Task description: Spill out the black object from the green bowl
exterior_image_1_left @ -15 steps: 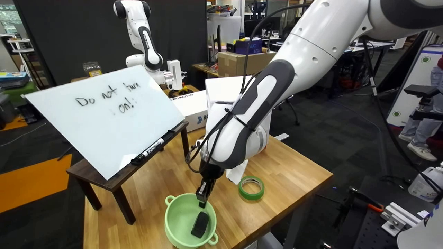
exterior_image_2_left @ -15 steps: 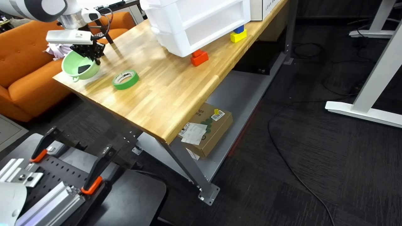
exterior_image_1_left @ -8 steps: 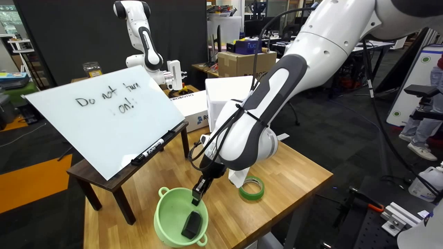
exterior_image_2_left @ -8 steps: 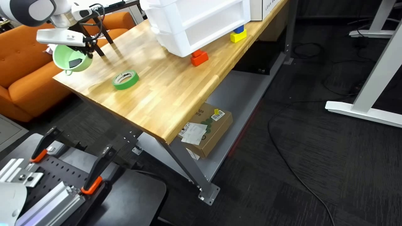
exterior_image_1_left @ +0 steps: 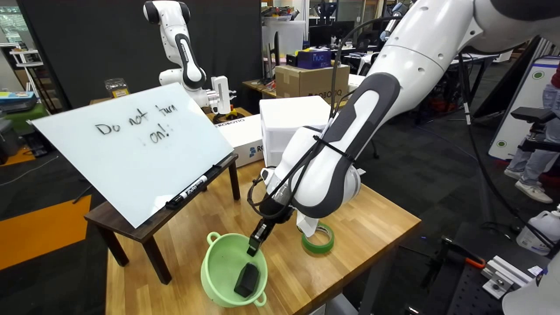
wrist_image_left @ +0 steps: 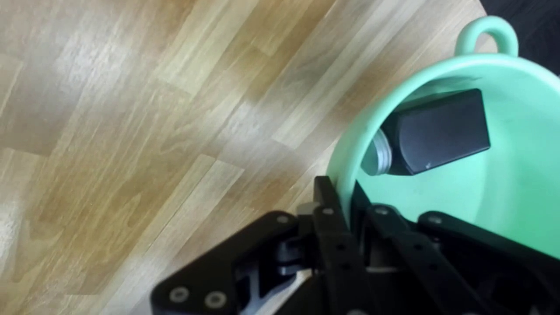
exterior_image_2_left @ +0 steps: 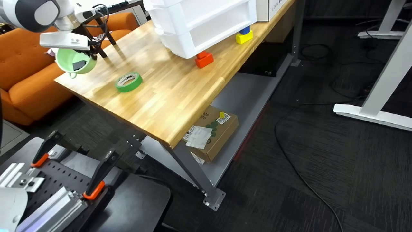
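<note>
Bowl (exterior_image_1_left: pixel 222 267) has drifted slightly rightward in both exterior views, my gripper (wrist_image_left: pixel 342 188) pinching its rim (wrist_image_left: pixel 365 127). Black block (wrist_image_left: pixel 442 131) still inside, upper right of wrist frame; I judge the spill needs more tilt.

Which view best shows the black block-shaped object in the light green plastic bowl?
The wrist view: the black block-shaped object is largest there, a silvery round piece showing at one end. Both exterior views show it smaller inside the bowl, that piece unseen.
</note>
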Motion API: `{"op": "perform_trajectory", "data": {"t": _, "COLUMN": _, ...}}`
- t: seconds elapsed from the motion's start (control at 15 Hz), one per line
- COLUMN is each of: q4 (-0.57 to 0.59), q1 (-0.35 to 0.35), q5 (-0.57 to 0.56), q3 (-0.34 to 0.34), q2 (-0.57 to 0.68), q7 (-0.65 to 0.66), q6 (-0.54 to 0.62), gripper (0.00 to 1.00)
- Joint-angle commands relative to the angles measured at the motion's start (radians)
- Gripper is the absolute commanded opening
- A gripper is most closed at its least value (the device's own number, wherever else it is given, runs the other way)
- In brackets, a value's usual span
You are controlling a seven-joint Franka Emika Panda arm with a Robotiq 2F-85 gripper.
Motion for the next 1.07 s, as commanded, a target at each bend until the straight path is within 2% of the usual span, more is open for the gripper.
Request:
{"op": "perform_trajectory", "data": {"t": 0.0, "q4": -0.012, "q1": -0.060, "q5": -0.077, "q3": 0.053, "q2": 0.028, "q7": 0.035, "q6": 0.070, "gripper": 0.02}}
{"op": "perform_trajectory", "data": {"t": 0.4, "q4": -0.007, "q1": -0.075, "q5": -0.170, "q3": 0.052, "q2": 0.048, "q7": 0.083, "q6": 0.076, "gripper": 0.02}}
{"op": "perform_trajectory", "data": {"t": 0.47, "q4": 0.002, "q1": -0.042, "q5": -0.174, "q3": 0.022, "q2": 0.034, "q7": 0.097, "q6": 0.056, "gripper": 0.02}}
{"op": "perform_trajectory", "data": {"t": 0.53, "q4": 0.003, "q1": -0.042, "q5": -0.181, "q3": 0.021, "q2": 0.038, "q7": 0.098, "q6": 0.055, "gripper": 0.09}}
{"op": "perform_trajectory", "data": {"t": 1.0, "q4": 0.004, "q1": -0.040, "q5": -0.185, "q3": 0.021, "q2": 0.043, "q7": 0.101, "q6": 0.055, "gripper": 0.09}}
